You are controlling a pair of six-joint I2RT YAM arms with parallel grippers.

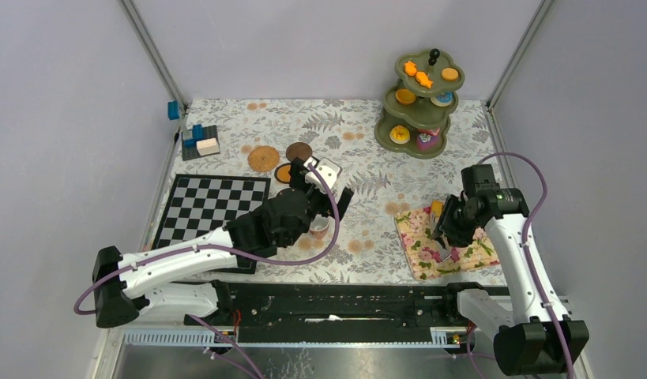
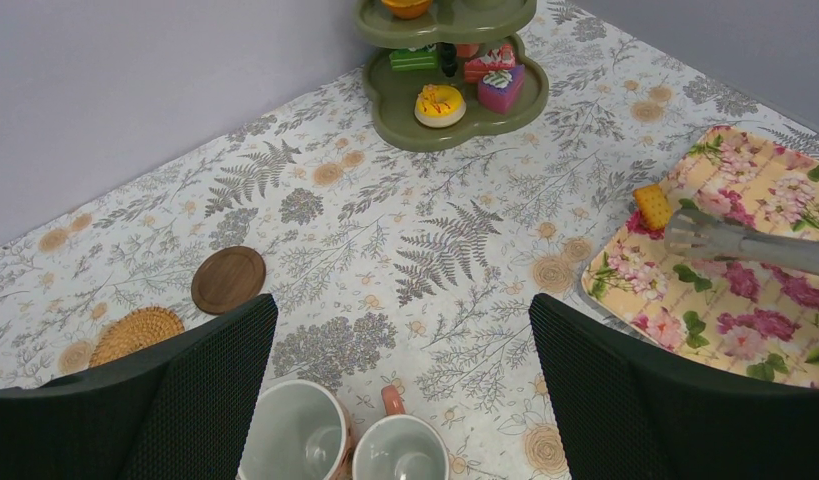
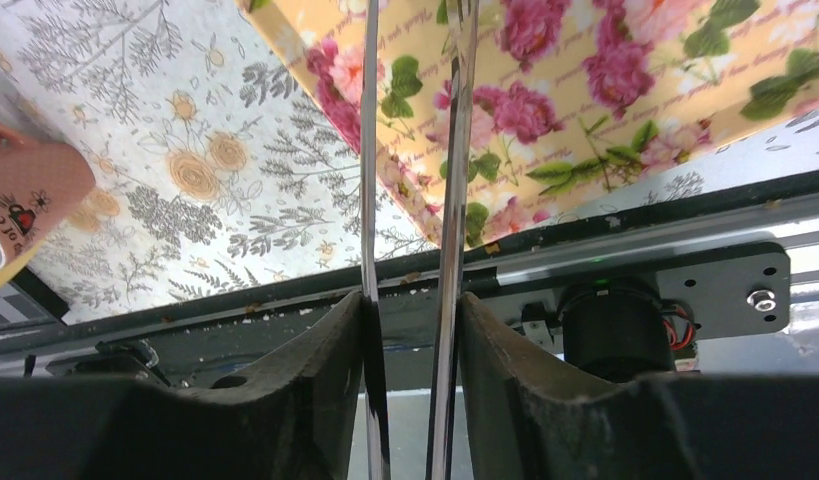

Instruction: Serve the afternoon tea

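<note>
left gripper [image 2: 400, 325] jaws wide, holding nothing; poised above the table; two mugs right under the gap, side by side and close: left mug [image 2: 299, 437], right mug [image 2: 399, 452]; both upright and empty, a pinkish handle showing between them; ahead-left of the claw a dark round coaster [image 2: 228, 279]; a woven coaster [image 2: 135, 335] just beside it, nearer the left finger; far ahead the green tiered stand [image 2: 463, 132] with small cakes [image 2: 440, 104] on its lowest tier; right gripper [image 3: 410, 308] pinched narrow on metal tongs [image 3: 369, 180]; both blades run straight out from the claw over the floral cloth [image 3: 585, 90], slightly apart; tong tips out of its wrist view; left wrist view shows the tip just beside an orange cookie [image 2: 653, 206] lying on the cloth; contact: cannot tell
</note>
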